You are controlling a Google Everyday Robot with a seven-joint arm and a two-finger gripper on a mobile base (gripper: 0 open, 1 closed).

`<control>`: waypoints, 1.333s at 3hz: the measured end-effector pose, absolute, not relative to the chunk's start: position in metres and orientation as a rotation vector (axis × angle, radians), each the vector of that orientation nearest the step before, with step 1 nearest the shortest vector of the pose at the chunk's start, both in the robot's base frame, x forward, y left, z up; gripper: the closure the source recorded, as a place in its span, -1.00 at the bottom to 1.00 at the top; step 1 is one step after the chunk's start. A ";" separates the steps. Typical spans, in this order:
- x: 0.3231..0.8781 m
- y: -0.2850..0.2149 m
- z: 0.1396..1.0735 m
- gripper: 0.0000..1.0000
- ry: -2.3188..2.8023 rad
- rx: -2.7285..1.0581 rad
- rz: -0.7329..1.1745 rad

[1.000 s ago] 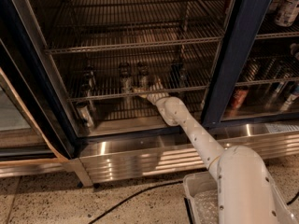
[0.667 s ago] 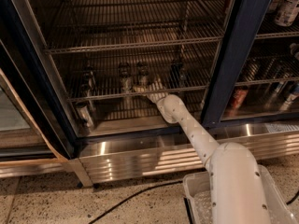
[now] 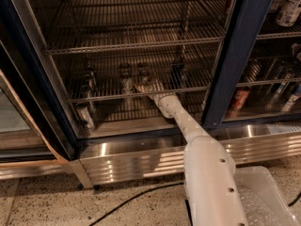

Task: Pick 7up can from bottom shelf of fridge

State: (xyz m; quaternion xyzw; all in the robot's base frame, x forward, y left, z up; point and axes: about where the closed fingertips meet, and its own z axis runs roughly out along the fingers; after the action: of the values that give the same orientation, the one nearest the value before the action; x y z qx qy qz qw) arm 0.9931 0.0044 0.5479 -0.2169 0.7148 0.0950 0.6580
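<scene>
The fridge [image 3: 141, 160] stood with its left section open to view, and its dark blue-black door post [image 3: 233, 65] serves as the landmark for everything here. The white arm [image 3: 207, 173] ran from below the post, up and to the left of it, over the ribbed steel base and into the cabinet. The gripper [image 3: 145, 85] sat well left of the post, reaching in under the front edge of the lowest wire shelf [image 3: 106, 95]. Whether the gripper was open or closed could not be told. The 7up can [image 3: 142, 72] stood upright beneath that shelf, left of the post, right at the gripper and just above it in the view; contact between them could not be made out. A second pale can [image 3: 125, 73] stood farther from the post, just beside the first. A darker can [image 3: 178, 73] stood nearer the post beneath the same shelf. Farthest left of the post, another can [image 3: 84, 116] rested on the cabinet floor. Right of the post, behind glass, a red can [image 3: 240, 99] showed. Below the post, a black cable [image 3: 136, 202] lay on the speckled floor beside a clear plastic bin [image 3: 265, 197].
</scene>
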 end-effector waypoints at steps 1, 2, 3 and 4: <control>0.997 0.005 0.543 -0.36 1.629 -0.486 0.216; 0.997 0.005 0.543 0.03 1.629 -0.486 0.215; 0.997 0.005 0.543 0.49 1.629 -0.486 0.215; 0.997 0.005 0.543 1.00 1.629 -0.486 0.215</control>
State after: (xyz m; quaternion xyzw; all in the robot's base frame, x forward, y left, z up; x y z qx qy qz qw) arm 0.9966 0.0048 0.5435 -0.2143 0.7185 0.0950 0.6548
